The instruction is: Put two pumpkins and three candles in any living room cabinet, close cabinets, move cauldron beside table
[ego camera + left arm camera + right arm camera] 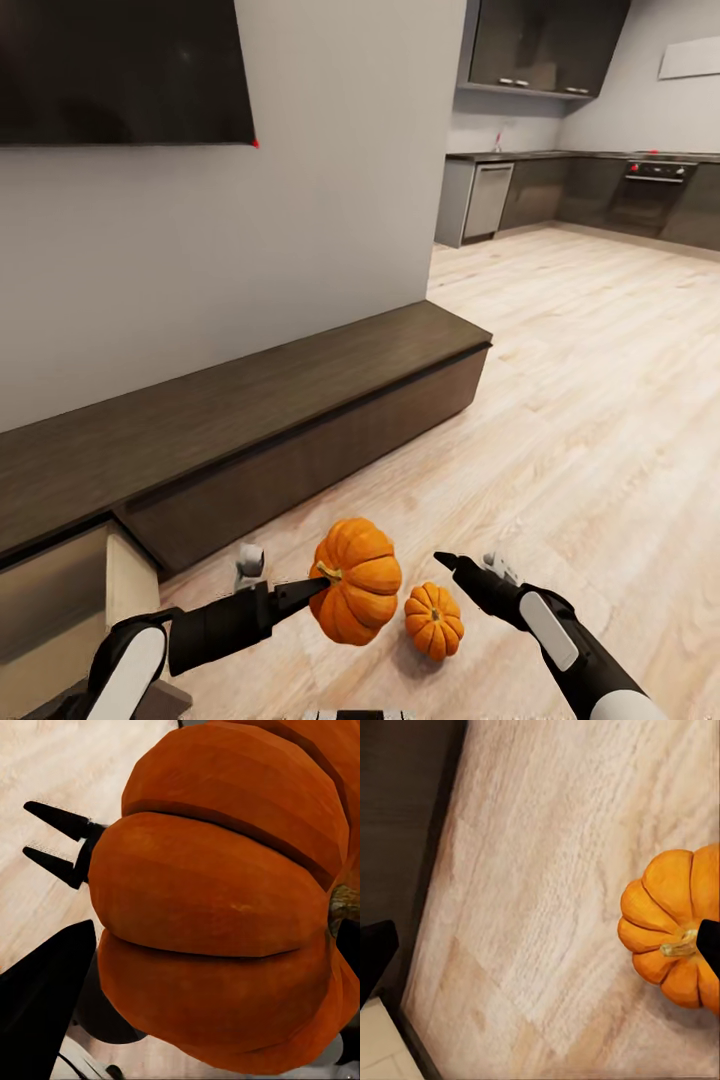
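Pale plank flooring beside the long dark-brown wood cabinet (300, 420) carries the smaller ribbed orange pumpkin (434, 620), while the left gripper (318, 585) jaws clamp the larger, rigid, likely slippery-skinned pumpkin (358, 580) by its stem end and the right gripper (450, 563) jaws stand apart.

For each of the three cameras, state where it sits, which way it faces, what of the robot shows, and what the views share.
Head view: on the head, facing forward and down at the cabinet; both arms show, the left claw on the larger pumpkin, the right claw free.
Left wrist view: by the left claw, facing the larger pumpkin; a dark finger shows.
Right wrist view: by the right claw, facing the floor and smaller pumpkin; dark fingertips show.
Shared: both pumpkins appear in the head view too.
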Controlling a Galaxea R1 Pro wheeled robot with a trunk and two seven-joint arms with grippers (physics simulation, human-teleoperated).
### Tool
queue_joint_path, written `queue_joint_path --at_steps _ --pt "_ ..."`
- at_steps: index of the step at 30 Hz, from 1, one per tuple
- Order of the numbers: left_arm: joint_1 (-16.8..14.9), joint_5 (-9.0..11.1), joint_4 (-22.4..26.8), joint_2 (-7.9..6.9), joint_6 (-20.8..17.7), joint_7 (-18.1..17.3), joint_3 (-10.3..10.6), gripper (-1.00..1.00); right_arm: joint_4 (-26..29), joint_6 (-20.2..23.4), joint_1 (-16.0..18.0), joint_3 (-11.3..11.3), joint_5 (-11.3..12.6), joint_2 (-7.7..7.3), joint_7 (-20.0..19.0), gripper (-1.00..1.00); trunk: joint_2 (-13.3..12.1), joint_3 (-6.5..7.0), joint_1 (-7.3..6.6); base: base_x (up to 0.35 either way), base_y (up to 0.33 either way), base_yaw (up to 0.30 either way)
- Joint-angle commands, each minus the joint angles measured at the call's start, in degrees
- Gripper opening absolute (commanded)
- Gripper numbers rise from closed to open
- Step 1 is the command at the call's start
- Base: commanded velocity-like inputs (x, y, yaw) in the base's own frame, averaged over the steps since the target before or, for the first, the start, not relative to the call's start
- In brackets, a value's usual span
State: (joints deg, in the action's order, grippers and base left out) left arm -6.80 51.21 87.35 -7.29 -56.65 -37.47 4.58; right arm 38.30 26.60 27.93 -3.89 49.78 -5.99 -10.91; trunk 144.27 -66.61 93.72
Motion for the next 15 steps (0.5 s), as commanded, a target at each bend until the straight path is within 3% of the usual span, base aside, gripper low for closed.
queue_joint_path --at_steps 1,7,15 --pt "-0.05 0.2 0.01 0.05 -0.22 -0.06 0.34 -1.0 -0.08 0.08 0.02 -0.16 0.15 -0.06 -0.05 1.0 0.03 -0.27 0.01 0.0 0.0 0.0" --pt "-0.06 0.2 0.01 1.14 -0.16 -0.06 2.38 -1.0 -0.27 -0.04 0.04 -0.15 0.08 -0.07 0.0 1.0 0.12 -1.6 0.17 0.0 0.0 0.0" --pt "-0.06 0.2 0.01 1.47 -0.13 -0.06 2.79 -1.0 -0.89 -1.93 0.02 -0.19 -0.47 -0.21 -0.01 1.0 0.22 -3.37 0.37 0.0 0.0 0.0"
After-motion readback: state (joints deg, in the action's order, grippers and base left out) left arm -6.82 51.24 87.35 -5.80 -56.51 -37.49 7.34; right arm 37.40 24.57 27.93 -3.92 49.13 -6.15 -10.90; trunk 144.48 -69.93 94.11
